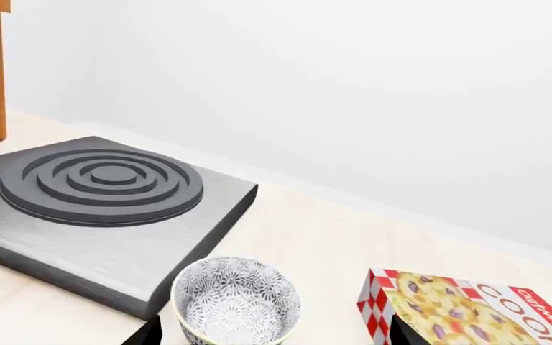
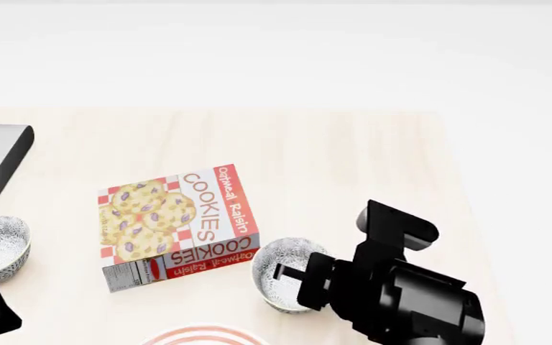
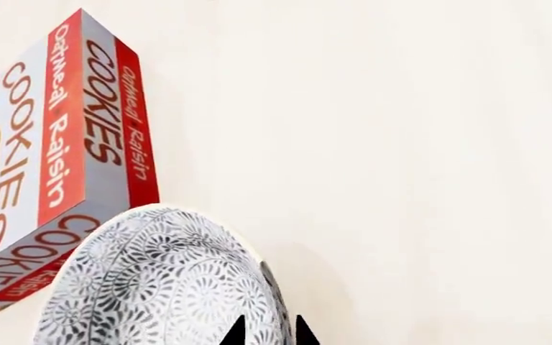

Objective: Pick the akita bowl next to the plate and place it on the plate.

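Two akita bowls on the worktop [image 2: 353, 151]: the target akita bowl [image 2: 286, 280] sits just beyond the plate [image 2: 204, 335], touching the cookie box [image 2: 175, 226]. Right claw [image 3: 267, 332] pinches its rim, narrow; left claw's state cannot be told. Risk: thin rim grip slipping, bowl tipping against the box.

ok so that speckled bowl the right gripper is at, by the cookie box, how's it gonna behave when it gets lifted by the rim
The akita bowl looks rigid, so it likely won't flex. Held at one side of the rim, as the right gripper appears to straddle it, it may tilt. Its rounded, smooth-looking wall could slip between the fingertips. It sits close to the cookie box, so a nudge might bump it.
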